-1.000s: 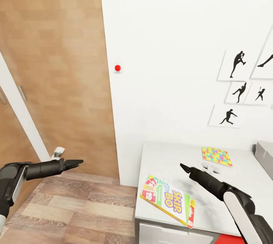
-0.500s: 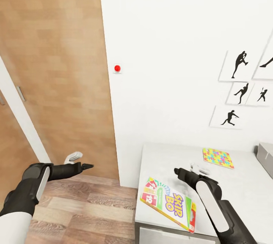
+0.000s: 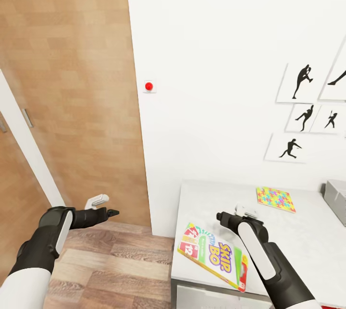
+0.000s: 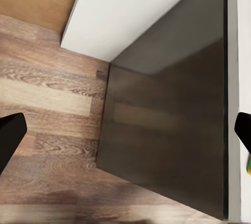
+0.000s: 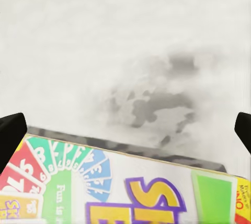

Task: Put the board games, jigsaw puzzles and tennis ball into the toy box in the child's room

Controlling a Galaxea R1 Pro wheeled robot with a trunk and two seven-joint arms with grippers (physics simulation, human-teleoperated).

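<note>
A green-edged board game (image 3: 211, 253) printed "SKIP BO" lies at the near left corner of the pale table (image 3: 307, 232). In the right wrist view the board game (image 5: 130, 187) sits close under the camera, with bare table top (image 5: 125, 46) beyond it. My right gripper (image 3: 220, 216) hovers over the table just past the game's far edge, open and holding nothing; the same gripper (image 5: 125, 130) shows its fingertips spread wide. A bright jigsaw puzzle (image 3: 275, 199) lies near the wall. The grey toy box (image 3: 336, 194) peeks in at the right edge. My left gripper (image 3: 113, 212) hangs open over the wood floor.
A wooden door (image 3: 72, 83) stands left of a white wall (image 3: 216, 59) that carries a red button (image 3: 149, 86) and silhouette pictures (image 3: 302, 117). In the left wrist view, the open left gripper (image 4: 125, 130) faces the table's dark side panel (image 4: 167, 130) and the plank floor (image 4: 47, 104).
Both arms have folded in with their elbows raised. The right gripper drew left toward the board game's far edge, and the left gripper shifted slightly right.
</note>
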